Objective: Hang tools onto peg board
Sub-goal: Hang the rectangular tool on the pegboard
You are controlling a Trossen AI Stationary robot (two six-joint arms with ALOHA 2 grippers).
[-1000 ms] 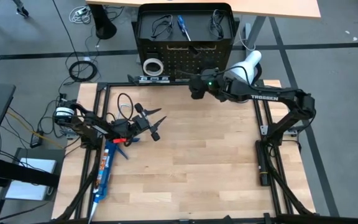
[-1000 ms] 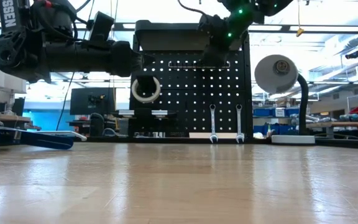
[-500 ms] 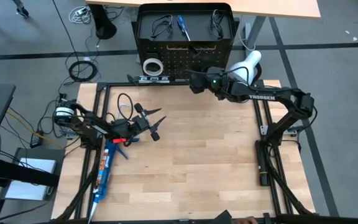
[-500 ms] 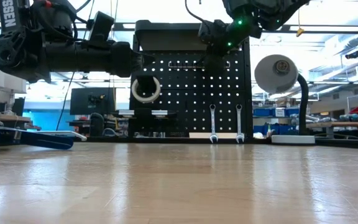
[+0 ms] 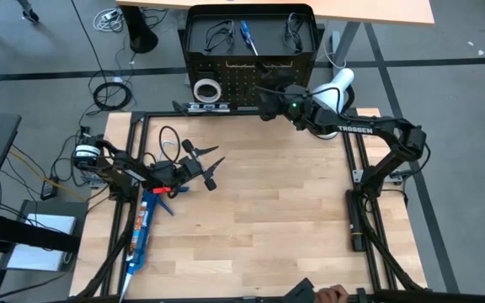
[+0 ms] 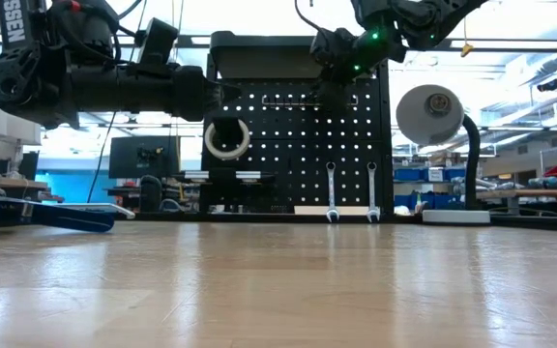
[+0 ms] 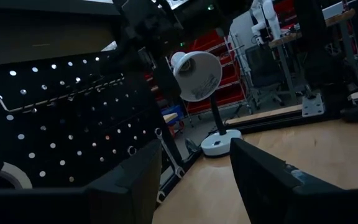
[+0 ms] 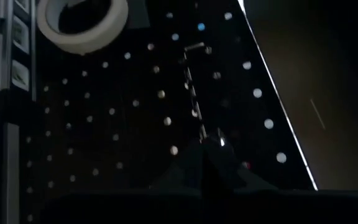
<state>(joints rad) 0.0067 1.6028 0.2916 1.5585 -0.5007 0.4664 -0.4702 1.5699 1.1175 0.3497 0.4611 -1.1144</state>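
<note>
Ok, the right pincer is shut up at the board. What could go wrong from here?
1. The right pincer is shut at the end of a thin bar on the peg board. Pulling back might drag the bar loose.
2. The lamp stands close beside that arm, so a swing could knock it.
The left pincer waits open, far from the board.

Two matte black jointed robot arms

The right arm [image 5: 369, 130] bears white "TROSSEN" lettering and a small green light near its wrist; the left arm [image 5: 120, 168] carries white lettering, looping black cables and slim dark pointed fingers [image 5: 209, 153].
</note>
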